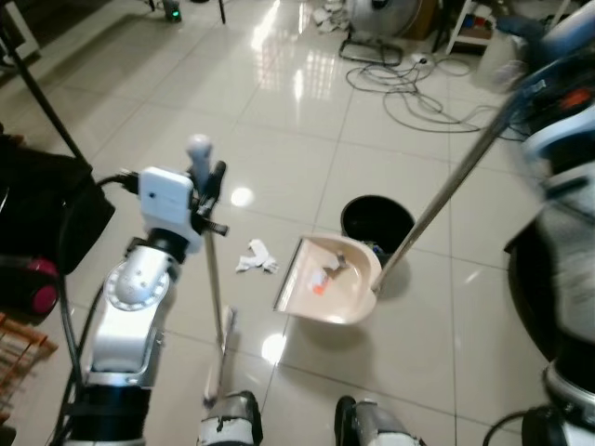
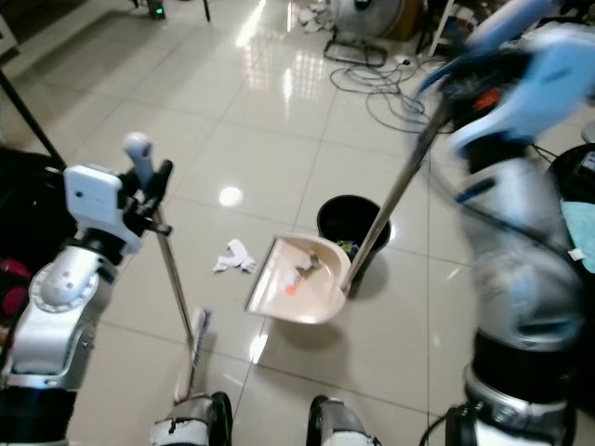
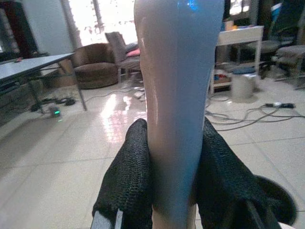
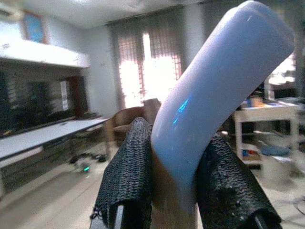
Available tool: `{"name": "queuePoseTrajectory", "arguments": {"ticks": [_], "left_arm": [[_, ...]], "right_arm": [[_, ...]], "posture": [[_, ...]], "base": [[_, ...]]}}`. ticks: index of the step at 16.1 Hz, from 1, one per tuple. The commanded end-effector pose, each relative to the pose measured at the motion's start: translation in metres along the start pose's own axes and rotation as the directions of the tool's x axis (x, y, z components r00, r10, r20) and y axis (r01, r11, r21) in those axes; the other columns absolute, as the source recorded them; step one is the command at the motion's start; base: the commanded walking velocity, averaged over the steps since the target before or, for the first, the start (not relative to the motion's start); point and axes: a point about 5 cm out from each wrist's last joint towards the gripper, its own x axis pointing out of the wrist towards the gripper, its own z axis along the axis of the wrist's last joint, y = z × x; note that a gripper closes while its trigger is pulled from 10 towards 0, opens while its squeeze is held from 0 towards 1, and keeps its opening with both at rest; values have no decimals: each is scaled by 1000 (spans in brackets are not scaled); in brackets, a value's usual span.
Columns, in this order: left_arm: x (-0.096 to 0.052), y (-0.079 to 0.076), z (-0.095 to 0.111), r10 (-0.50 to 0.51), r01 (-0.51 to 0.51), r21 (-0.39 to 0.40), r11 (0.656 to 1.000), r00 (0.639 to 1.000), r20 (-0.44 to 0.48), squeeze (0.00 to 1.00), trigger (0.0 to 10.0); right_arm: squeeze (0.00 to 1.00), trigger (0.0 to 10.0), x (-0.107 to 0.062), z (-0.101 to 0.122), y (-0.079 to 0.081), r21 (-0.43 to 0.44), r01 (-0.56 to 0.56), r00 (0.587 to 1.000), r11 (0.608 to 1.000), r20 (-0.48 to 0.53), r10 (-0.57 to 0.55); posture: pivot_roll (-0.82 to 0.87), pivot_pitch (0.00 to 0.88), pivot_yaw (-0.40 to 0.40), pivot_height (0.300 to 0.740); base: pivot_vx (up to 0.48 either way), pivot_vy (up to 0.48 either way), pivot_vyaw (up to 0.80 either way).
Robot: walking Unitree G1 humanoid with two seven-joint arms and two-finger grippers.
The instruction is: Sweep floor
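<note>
Left gripper (image 1: 206, 190) is pinched on the broom (image 1: 213, 279) near the top of its handle; the left wrist view shows both fingers (image 3: 128, 181) pressed against the pale shaft. The broom stands nearly upright, head on the floor (image 1: 139, 102) just in front of the robot's feet. Right gripper (image 4: 174, 191) is clamped on the grey curved grip of the dustpan (image 1: 330, 281) handle; the right arm is motion-blurred in both eye views, so the hold only reads clearly from the wrist view. The pan is held tilted above the floor, mouth toward the broom, back edge near the black bin (image 1: 376, 223). It holds some scraps, 1 orange. A crumpled white paper (image 1: 256, 257) lies on the floor between broom and pan, near the pan's lip. Handling, as I judge it: both tools are light, stiff, long levers with smooth, likely slippery plastic and metal shafts, so a top-end hold gives reach but poor control at the head, and the shaft could twist in a 2-finger pinch. A lower hold on the broom would give more push; the textured finger pads help. The paper is featherlight and may skid on the glossy tile or catch on the pan lip, so short slow strokes with the lip flat down. Cables (image 1: 418, 93) lie well beyond the bin, out of the sweep path.
</note>
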Motion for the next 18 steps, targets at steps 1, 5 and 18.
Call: {"name": "queuePoseTrajectory", "arguments": {"ticks": [1,5,18], "left_arm": [[2,-3,17,-8,6,31,1000,998,66,0,10000],[-1,-4,16,-8,7,42,999,999,41,0,10000],[-6,-9,9,1,-1,34,999,1000,7,0,10000]], "right_arm": [[0,10000,0,15,-3,17,7,999,1000,52,-8],[0,10000,0,30,-16,34,74,995,997,58,-76],[0,10000,-1,42,-27,21,107,993,994,54,-108]], "posture": [[-27,87,5,740],[-24,84,2,740],[-44,55,-1,740]], "base": [[300,0,-519],[338,0,-206],[366,0,0]]}}
